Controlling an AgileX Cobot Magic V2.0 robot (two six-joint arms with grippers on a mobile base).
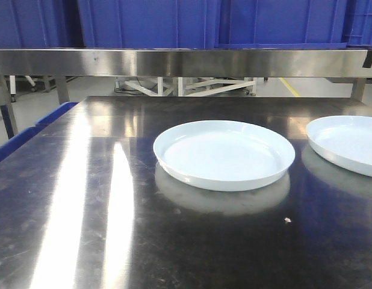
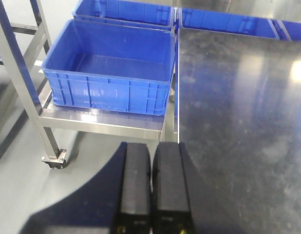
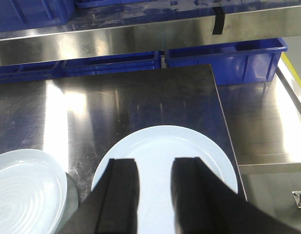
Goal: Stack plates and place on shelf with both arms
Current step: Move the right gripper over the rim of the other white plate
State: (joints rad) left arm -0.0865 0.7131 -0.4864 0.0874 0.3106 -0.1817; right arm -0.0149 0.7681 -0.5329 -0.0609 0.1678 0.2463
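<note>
Two white plates lie apart on the dark steel tabletop. One plate is near the middle and the other plate is cut off by the right edge. No gripper shows in the front view. In the right wrist view my right gripper hovers open over the right-hand plate, holding nothing; the other plate shows at lower left. The shelf rail runs across behind the table. My left gripper is shut and empty, off the table's left edge, with no plate in its view.
Blue crates stand on the shelf above the rail. Left of the table, an open blue crate rests on a low wheeled steel cart. More blue crates sit behind the table. A lower steel ledge adjoins the table's right side.
</note>
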